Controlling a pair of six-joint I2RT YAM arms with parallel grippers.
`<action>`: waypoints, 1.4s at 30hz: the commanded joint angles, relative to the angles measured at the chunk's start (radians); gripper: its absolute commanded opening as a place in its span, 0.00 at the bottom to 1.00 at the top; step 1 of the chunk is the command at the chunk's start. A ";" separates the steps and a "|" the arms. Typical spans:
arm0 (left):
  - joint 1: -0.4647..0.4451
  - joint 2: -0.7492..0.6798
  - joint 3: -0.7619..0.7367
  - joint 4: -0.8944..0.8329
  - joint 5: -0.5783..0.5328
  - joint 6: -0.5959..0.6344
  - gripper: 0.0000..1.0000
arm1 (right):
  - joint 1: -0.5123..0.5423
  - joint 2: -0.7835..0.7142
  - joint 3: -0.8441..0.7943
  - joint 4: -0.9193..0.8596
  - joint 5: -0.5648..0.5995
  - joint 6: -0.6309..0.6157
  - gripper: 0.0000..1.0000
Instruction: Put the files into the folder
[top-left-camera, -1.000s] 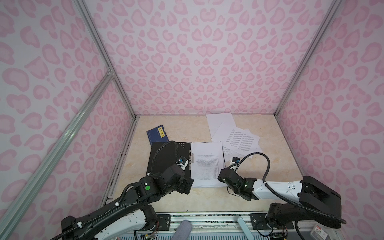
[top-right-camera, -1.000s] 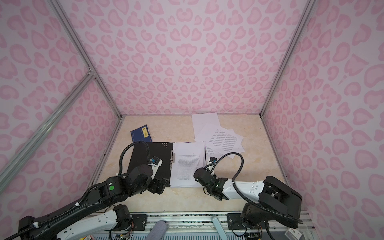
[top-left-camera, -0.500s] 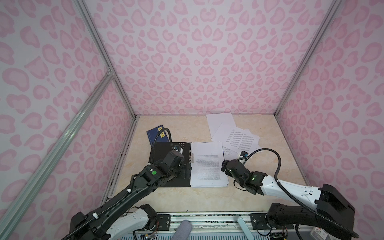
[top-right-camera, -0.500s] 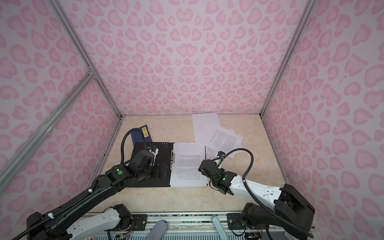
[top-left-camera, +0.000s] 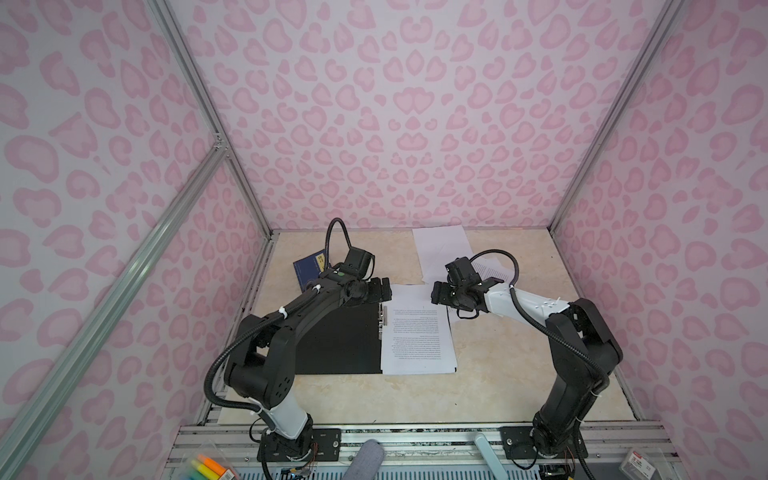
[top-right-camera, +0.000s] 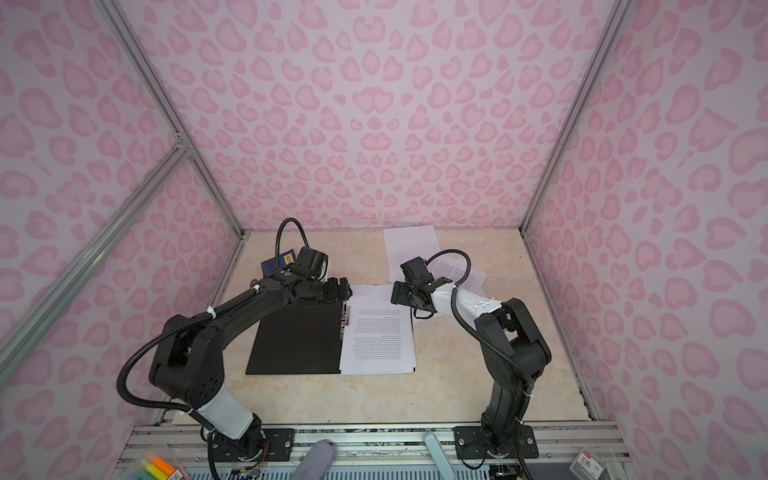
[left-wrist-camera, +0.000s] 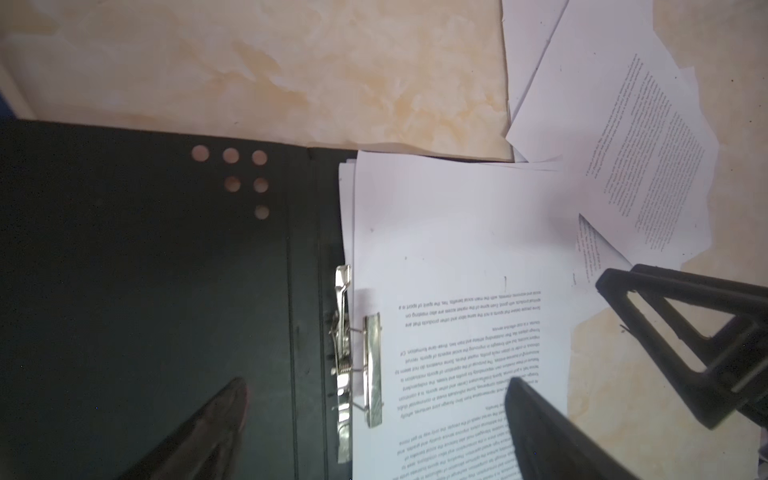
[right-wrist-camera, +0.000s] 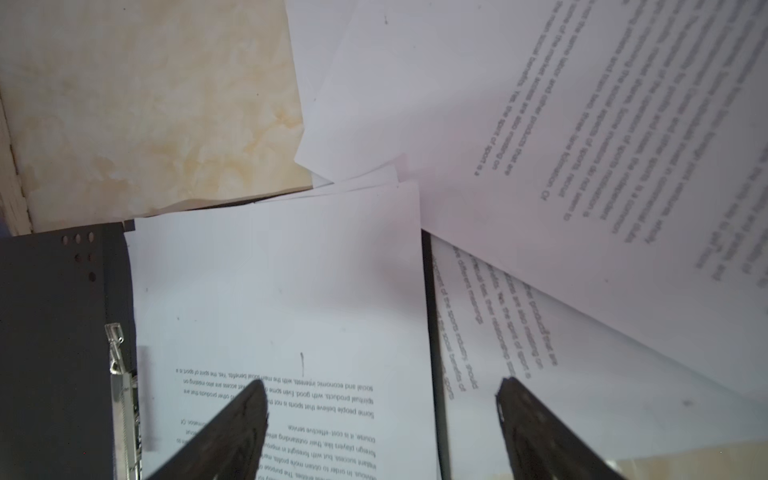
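Left hand and right hand, both spread apart, hover above beige marbled tabletop inside pink-patterned walls.

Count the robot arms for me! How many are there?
2. The left arm reaches over the open black folder on the left; the right arm stretches from the right toward the white files. Nothing suggests a hidden third.

Pink heart-print walls; silver frame posts; beige marble tabletop.
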 joint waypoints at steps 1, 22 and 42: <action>0.006 0.106 0.084 0.025 0.066 0.027 0.97 | -0.029 0.038 0.026 -0.039 -0.014 -0.033 0.87; 0.018 0.420 0.317 0.034 0.174 0.029 0.97 | -0.059 0.187 0.118 0.003 -0.194 -0.017 0.78; 0.025 0.410 0.317 0.033 0.155 0.009 0.98 | -0.024 0.211 0.179 -0.092 -0.081 -0.019 0.77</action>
